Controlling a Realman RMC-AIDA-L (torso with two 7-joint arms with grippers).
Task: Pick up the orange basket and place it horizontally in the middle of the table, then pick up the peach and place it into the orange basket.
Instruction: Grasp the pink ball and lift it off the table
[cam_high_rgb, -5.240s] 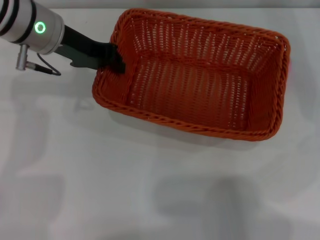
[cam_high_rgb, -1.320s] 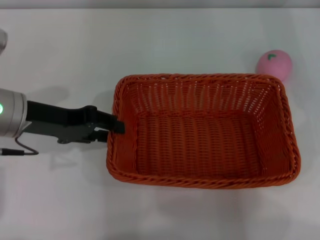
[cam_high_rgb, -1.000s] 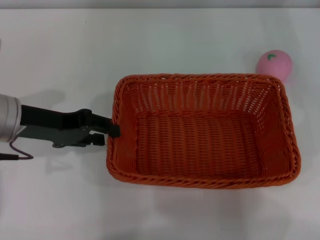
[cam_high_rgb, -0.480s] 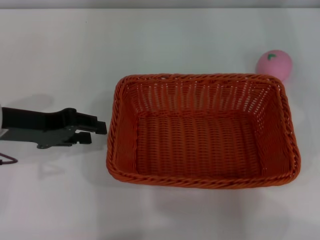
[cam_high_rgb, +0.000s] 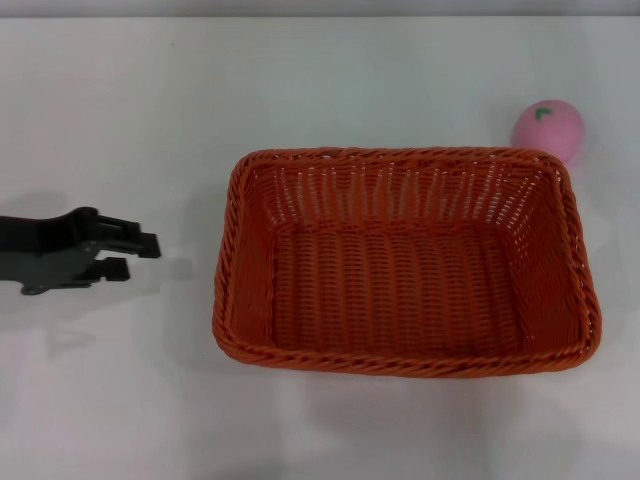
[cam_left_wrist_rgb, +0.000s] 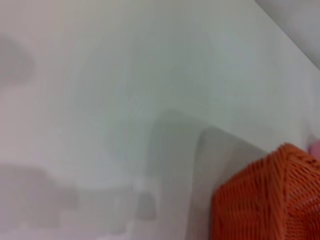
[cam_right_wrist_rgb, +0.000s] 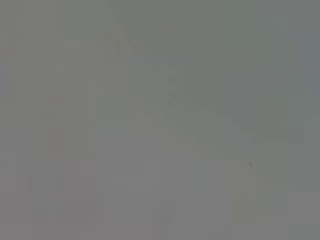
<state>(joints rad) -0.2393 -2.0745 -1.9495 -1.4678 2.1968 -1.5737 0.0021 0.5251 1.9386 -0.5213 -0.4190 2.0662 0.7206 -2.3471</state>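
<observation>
Since half a second ago the left hand (cam_high_rgb: 143, 256) has drawn back leftward, fingers spread and empty, well clear of the orange basket (cam_high_rgb: 405, 260), which sits lengthwise mid-surface. That leaves the peach (cam_high_rgb: 548, 129) beyond its far right corner, likely next.

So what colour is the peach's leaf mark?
Green, on the pink peach; head view shows it best.
</observation>
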